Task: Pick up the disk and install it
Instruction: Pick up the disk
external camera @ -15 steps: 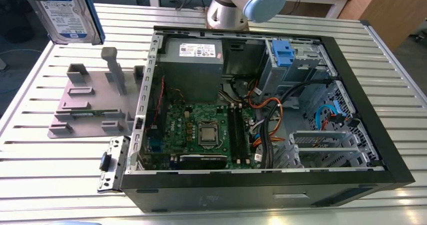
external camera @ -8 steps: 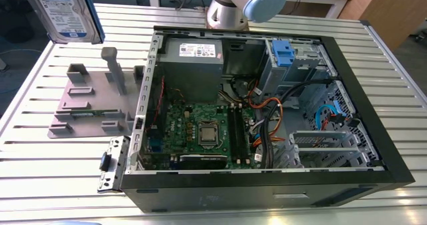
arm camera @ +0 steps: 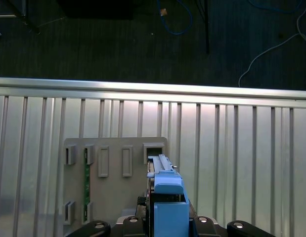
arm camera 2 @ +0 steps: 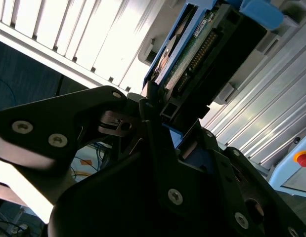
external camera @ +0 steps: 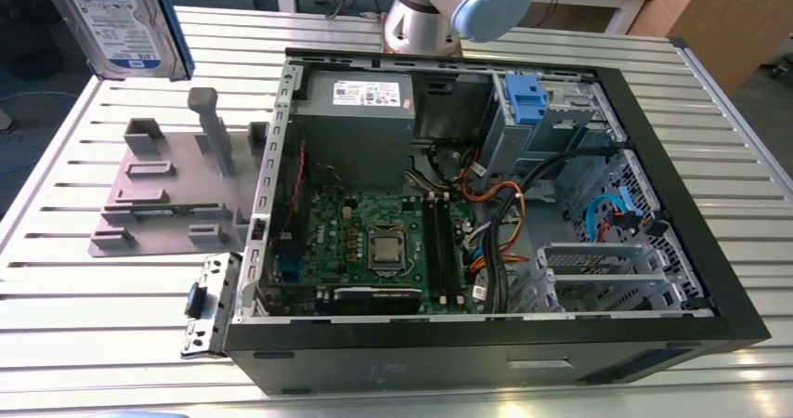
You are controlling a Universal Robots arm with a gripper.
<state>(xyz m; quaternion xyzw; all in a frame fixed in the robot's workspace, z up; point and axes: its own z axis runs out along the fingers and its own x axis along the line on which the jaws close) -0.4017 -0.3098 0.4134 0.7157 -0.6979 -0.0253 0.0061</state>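
The disk (external camera: 118,28), silver-grey with a white and blue label and a blue bracket, hangs upright above the table's far corner at the exterior view's left. In the second wrist view my gripper (arm camera 2: 160,121) is shut on the disk (arm camera 2: 192,59), which shows edge-on with its circuit board and connector visible. The first wrist view looks down along the disk's blue bracket (arm camera: 167,192), which sits between the gripper (arm camera: 167,224) fingers and over the edge of the grey holder plate (arm camera: 113,187).
An open computer case (external camera: 694,251) lies on the slatted metal table, with motherboard, cables and a grey power supply (external camera: 359,93) inside. A blue clip (external camera: 526,93) sits at the drive bay. The grey holder plate (external camera: 174,186) lies beside the case. The arm's base (external camera: 459,9) stands behind.
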